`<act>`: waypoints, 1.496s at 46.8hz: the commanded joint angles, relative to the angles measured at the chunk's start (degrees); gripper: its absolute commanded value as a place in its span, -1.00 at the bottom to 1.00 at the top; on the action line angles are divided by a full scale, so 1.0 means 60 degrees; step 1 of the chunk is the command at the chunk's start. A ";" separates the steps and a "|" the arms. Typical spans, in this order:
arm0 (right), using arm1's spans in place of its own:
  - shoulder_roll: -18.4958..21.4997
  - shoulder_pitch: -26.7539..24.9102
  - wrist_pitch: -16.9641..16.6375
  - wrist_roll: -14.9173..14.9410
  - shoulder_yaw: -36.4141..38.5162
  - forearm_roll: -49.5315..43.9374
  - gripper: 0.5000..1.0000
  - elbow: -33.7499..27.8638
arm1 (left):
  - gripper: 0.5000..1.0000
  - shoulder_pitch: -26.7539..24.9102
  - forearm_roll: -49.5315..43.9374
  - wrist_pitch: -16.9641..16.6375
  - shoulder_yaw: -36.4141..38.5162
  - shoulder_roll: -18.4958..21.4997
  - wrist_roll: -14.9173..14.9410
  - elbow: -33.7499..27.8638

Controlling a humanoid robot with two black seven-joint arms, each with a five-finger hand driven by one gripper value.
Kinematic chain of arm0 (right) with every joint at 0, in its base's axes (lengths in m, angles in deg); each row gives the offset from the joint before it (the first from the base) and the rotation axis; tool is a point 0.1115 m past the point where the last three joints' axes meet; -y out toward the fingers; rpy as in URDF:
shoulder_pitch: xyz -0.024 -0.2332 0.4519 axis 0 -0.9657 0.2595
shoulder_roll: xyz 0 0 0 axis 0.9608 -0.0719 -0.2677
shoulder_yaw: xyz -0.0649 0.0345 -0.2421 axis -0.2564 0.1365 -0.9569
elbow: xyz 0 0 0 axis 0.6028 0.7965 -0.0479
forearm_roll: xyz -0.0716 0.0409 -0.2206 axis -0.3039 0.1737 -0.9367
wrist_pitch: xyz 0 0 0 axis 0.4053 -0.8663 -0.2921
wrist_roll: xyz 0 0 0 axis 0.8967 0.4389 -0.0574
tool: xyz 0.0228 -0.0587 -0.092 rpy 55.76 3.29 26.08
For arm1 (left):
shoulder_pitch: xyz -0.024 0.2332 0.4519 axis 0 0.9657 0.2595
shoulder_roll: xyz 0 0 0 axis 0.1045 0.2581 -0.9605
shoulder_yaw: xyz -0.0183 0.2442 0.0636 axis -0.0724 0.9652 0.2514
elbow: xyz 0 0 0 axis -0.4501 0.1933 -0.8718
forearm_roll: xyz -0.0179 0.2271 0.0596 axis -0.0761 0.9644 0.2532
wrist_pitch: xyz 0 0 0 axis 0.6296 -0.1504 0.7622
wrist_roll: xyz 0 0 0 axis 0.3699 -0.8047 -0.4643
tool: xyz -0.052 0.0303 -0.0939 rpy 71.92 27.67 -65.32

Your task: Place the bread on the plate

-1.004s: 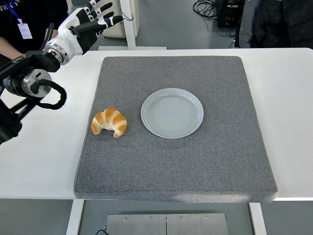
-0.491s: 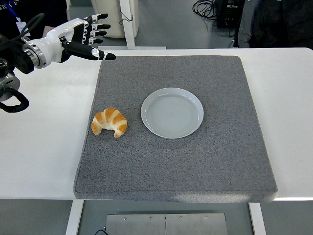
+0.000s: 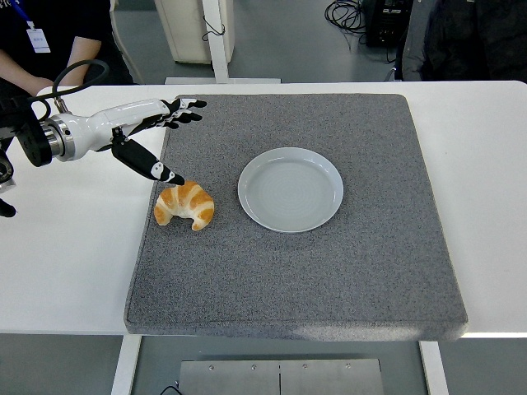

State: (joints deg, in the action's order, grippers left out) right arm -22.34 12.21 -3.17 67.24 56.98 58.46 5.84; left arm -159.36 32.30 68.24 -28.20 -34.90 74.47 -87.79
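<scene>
A golden croissant lies on the left part of the grey mat. To its right sits an empty pale grey plate, a short gap between them. My left hand, white with black fingers, comes in from the left and hovers just above and behind the croissant. Its fingers are spread and hold nothing; the thumb tip points down close to the croissant's top left edge. The right hand is out of view.
The mat covers most of the white table. A person in dark clothes stands at the top left behind the table, another dark figure at the top right. Cables and furniture legs show on the floor beyond.
My left hand has swung down and toward me from the mat's far left corner to just over the croissant, its fingers staying spread. The croissant and plate have not moved.
</scene>
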 commanded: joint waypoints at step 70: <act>0.0000 -0.0028 -0.0002 0.0002 -0.0015 -0.0002 1.00 -0.0014 | 0.86 0.2702 0.2377 -0.1873 -0.0084 -0.1894 -0.1566 0.2366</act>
State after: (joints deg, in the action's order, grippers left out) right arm -22.34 12.05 -3.19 67.25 56.88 58.45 5.76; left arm -143.47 46.57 57.16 -28.75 -45.80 65.09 -74.03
